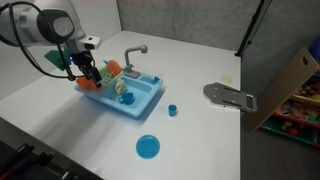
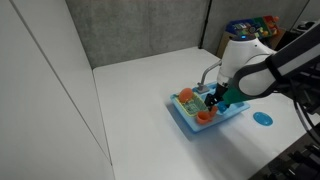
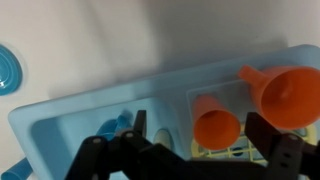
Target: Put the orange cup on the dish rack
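Observation:
The orange cup [image 3: 215, 125] sits beside the yellow-green dish rack [image 3: 236, 153] at one end of the blue toy sink [image 3: 70, 115], its mouth facing the wrist camera. My gripper [image 3: 200, 132] is open, with one finger on each side of the cup and a gap to both. In both exterior views the gripper [image 1: 88, 76] [image 2: 212, 100] hovers low over the rack end of the sink [image 1: 140, 100] [image 2: 190, 120]. The cup shows as an orange patch under the fingers in an exterior view [image 2: 204, 116].
A second, wider orange piece [image 3: 290, 90] lies beside the rack. The grey faucet [image 1: 133, 52] stands behind the basin, which holds small items [image 1: 125, 97]. A blue plate [image 1: 147, 147], a small blue cup [image 1: 172, 110], a grey object [image 1: 230, 96] and a wooden toy rack [image 1: 290, 85] are nearby.

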Controlling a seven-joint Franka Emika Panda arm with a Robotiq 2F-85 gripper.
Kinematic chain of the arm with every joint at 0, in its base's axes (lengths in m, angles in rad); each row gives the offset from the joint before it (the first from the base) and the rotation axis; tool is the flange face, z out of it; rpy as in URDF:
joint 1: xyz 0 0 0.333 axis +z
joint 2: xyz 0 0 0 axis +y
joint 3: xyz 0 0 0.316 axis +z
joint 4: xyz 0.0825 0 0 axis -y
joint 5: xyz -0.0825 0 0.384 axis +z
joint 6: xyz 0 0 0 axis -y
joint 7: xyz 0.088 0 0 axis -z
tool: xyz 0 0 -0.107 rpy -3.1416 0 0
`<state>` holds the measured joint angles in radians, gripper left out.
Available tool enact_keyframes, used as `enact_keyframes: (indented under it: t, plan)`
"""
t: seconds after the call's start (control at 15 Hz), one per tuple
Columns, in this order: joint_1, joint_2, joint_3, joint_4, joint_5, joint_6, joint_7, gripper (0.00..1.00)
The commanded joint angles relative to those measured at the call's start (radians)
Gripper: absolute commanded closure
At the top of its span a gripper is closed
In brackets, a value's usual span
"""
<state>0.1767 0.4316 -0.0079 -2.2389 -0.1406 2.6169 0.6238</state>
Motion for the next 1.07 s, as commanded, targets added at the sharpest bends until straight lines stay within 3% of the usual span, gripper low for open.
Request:
enact_keyframes:
  t: [0.0, 0.27, 0.4, 0.67, 0.87, 1.0]
  plan:
    - [0.027, 0.032, -0.021, 0.03, 0.028, 0.02, -0.011, 0.0]
    - [0.04, 0.049, -0.029, 0.042, 0.036, 0.024, -0.012, 0.0]
    - [0.046, 0.057, -0.035, 0.05, 0.035, 0.018, -0.009, 0.26]
    - [0.057, 0.064, -0.05, 0.062, 0.031, 0.011, -0.002, 0.59]
    - [0.07, 0.063, -0.07, 0.076, 0.023, -0.003, 0.016, 0.81]
    - [0.076, 0.057, -0.078, 0.092, 0.028, -0.025, 0.024, 0.83]
